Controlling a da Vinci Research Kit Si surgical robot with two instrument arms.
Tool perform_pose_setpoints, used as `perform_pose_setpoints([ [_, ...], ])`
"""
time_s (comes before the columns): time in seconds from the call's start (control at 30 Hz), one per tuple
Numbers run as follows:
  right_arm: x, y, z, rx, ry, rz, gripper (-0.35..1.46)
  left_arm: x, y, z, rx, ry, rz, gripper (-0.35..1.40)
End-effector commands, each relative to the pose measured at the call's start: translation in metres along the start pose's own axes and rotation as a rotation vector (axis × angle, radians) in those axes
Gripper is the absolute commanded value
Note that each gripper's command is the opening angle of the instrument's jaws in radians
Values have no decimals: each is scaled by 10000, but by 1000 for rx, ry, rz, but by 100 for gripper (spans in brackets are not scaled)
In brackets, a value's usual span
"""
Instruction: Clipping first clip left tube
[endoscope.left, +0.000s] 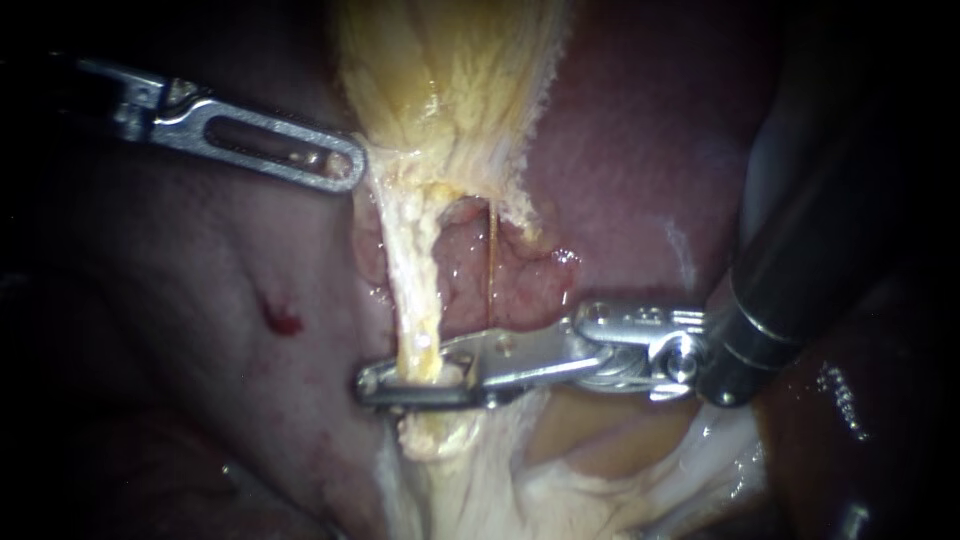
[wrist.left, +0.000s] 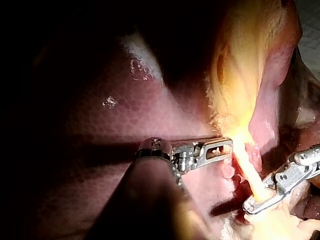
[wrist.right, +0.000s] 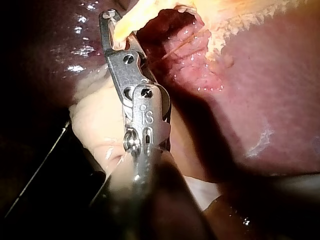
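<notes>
Endoscope view: the left tube (endoscope.left: 412, 270) is the thick, pale yellow strand at centre frame. Its long axis runs near vertical from the gallbladder (endoscope.left: 450, 80) at top centre down to the pale fatty tissue (endoscope.left: 470, 480) at bottom centre, drifting slightly rightward as it descends. A thin orange strand (endoscope.left: 491, 270) runs just to its right, apart from it, over the liver (endoscope.left: 620, 160). The right instrument (endoscope.left: 370, 386) enters from the right edge and lies horizontal across the lower part of the tube. Its jaws are closed around the tube, one above and one below, with the tips meeting beyond it. The left instrument (endoscope.left: 343, 168) enters from the upper left, and its jaws appear pressed together on the gallbladder's fringe where the tube begins. Left wrist view: the left instrument (wrist.left: 225, 147) shows its jaws lying together at the gallbladder (wrist.left: 245, 65) edge. Ahead of it the left tube (wrist.left: 248, 172) runs straight and taut into the jaws of the right instrument (wrist.left: 252, 205). Right wrist view: the right instrument (wrist.right: 115, 30) brackets the left tube (wrist.right: 131, 20) roughly at right angles, and the thin orange strand (wrist.right: 175, 49) lies beside the jaws, outside them. Handling, by judgement: the tube is soft, wet, slippery and easily torn, and tolerates light tension only. Take hold square to its axis on the bare stretch, clear of the thin strand.
</notes>
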Motion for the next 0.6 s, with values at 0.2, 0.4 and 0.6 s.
perform_pose_setpoints([
  [0.2,0,0,-2,-4,-18,4,-35,0,0,0,0,0,0,-35],
  [0.4,-1,1,-2,-6,-21,3,-35,-1,0,0,-1,0,0,-35],
  [0.6,-2,2,-3,-5,-21,3,-35,-1,0,0,0,0,-1,-35],
])
